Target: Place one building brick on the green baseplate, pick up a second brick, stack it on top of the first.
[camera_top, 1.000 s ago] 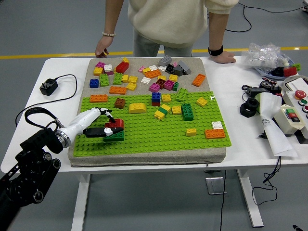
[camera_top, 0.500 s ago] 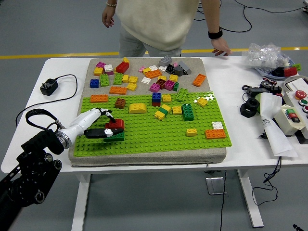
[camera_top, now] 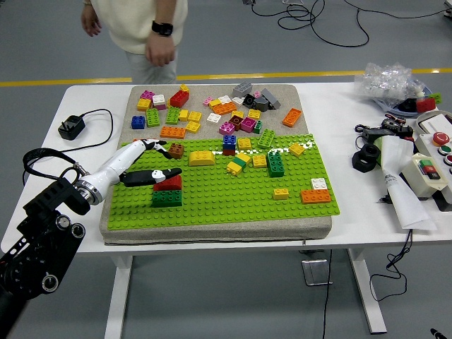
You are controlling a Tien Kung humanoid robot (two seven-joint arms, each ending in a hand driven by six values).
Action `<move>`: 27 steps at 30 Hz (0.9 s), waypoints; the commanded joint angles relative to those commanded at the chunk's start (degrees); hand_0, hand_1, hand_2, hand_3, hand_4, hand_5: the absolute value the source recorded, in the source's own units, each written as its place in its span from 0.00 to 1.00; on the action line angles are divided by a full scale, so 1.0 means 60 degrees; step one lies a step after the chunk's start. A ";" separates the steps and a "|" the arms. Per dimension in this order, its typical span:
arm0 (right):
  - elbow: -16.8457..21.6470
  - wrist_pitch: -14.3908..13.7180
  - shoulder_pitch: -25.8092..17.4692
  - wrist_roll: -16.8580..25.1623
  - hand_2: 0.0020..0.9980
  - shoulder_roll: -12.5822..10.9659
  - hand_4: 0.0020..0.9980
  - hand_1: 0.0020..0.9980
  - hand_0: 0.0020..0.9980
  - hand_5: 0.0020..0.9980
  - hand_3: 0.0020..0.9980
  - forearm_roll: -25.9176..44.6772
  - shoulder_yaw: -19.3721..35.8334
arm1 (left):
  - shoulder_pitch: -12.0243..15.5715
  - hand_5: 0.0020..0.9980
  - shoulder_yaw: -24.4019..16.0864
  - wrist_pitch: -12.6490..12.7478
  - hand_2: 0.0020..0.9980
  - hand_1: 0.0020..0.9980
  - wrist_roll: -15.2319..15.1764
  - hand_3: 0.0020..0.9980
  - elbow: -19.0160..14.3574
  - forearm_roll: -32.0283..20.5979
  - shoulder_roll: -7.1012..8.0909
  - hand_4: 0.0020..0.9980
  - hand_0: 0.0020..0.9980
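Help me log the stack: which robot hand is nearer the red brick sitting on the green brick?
Left. The left hand hovers open just up-left of the red brick, which sits on the green brick on the green baseplate. The right hand is out of view.

My left hand (camera_top: 145, 164) hovers over the green baseplate (camera_top: 233, 201), fingers (camera_top: 164, 174) relaxed and holding nothing, just above a red brick (camera_top: 168, 183) stacked on a green brick (camera_top: 167, 199). Loose bricks (camera_top: 212, 113) litter the pad's far half. A person (camera_top: 138, 28) stands beyond the white tabletop (camera_top: 92, 152), hands hanging free.
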 joint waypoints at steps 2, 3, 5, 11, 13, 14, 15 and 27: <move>0.0000 0.0002 -0.0003 0.0003 0.75 0.0002 0.91 0.72 0.78 0.64 0.68 0.0002 0.0012 | -0.0006 0.69 -0.0018 0.0020 0.84 0.87 -0.0005 0.68 -0.0089 -0.0148 0.0032 1.00 1.00; 0.0000 0.0003 -0.0006 0.0004 0.75 0.0005 0.91 0.72 0.78 0.64 0.68 0.0001 0.0025 | -0.0015 0.69 -0.0033 0.0050 0.84 0.87 -0.0015 0.68 -0.0153 -0.0312 0.0065 1.00 1.00; 0.0000 0.0004 -0.0015 0.0004 0.75 0.0011 0.91 0.72 0.78 0.64 0.68 -0.0010 0.0057 | -0.0045 0.69 -0.0068 0.0157 0.84 0.87 -0.0058 0.68 -0.0257 -0.0674 0.0150 1.00 1.00; 0.0000 -0.0040 -0.0053 -0.0021 0.75 0.0063 0.91 0.72 0.78 0.64 0.68 -0.0141 0.0131 | -0.0234 0.69 -0.0298 0.0505 0.83 0.86 -0.0320 0.86 -0.0475 -0.2317 0.0602 0.99 1.00; 0.0000 -0.0073 -0.0062 -0.0023 0.75 0.0085 0.91 0.72 0.78 0.64 0.68 -0.0182 0.0137 | -0.0300 0.69 -0.0359 0.0484 0.83 0.86 -0.0367 0.86 -0.0493 -0.3023 0.0789 0.99 1.00; 0.0000 -0.0078 -0.0063 -0.0023 0.76 0.0088 0.91 0.72 0.78 0.64 0.69 -0.0187 0.0138 | -0.0310 0.71 -0.0369 0.0479 0.87 0.90 -0.0371 0.92 -0.0495 -0.3252 0.0817 0.99 1.00; 0.0000 -0.0100 -0.0077 -0.0041 0.76 0.0099 0.91 0.72 0.78 0.64 0.69 -0.0223 0.0146 | -0.0347 0.71 -0.0384 0.0467 0.87 0.90 -0.0396 0.92 -0.0495 -0.3552 0.0914 0.99 1.00; 0.0000 -0.0225 -0.0455 -0.0112 0.77 0.0250 0.91 0.75 0.80 0.64 0.69 -0.0413 0.0058 | -0.0519 0.88 0.0018 0.0115 0.96 0.97 -0.0428 1.00 0.0292 -0.6610 0.1724 0.93 1.00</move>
